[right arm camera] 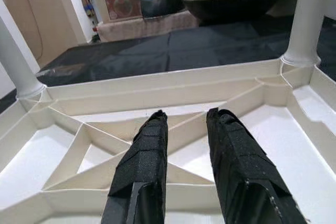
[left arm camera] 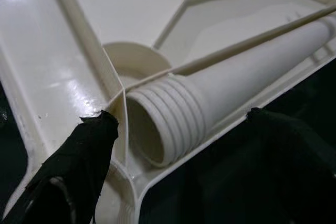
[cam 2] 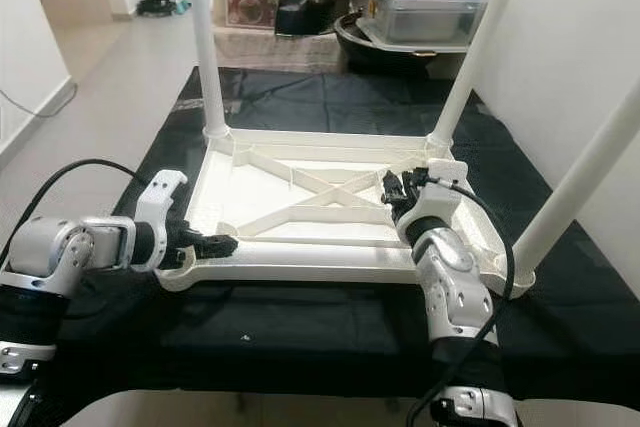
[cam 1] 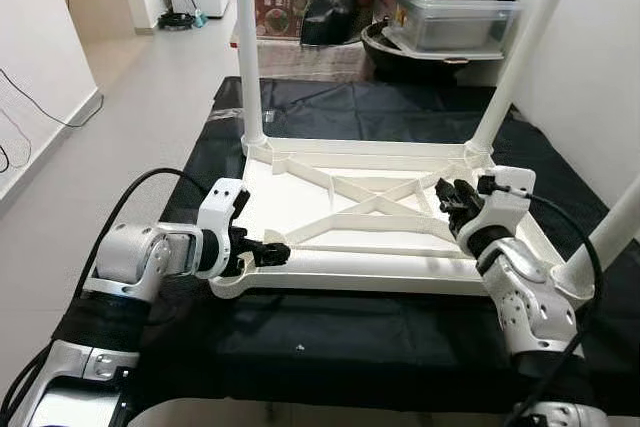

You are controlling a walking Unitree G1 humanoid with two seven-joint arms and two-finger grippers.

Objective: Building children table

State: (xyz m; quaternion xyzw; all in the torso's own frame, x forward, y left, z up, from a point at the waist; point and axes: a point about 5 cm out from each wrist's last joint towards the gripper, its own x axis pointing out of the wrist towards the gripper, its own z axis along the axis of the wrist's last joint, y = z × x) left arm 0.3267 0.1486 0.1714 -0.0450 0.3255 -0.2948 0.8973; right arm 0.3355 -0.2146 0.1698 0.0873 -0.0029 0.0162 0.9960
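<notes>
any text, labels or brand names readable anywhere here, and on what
No text can be read.
Red printed box behind the mat: it carries print and a picture, too small and blurred to read.
Clear storage bin with green lid: a small label on its corner, unreadable.
White tabletop, its legs and the black mat: no markings seen.

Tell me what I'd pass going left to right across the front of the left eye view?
Left gripper at the tabletop's near-left corner → upturned white tabletop with its crossed ribs → right gripper over the tabletop's right side → screwed-in near-right table leg.
</notes>
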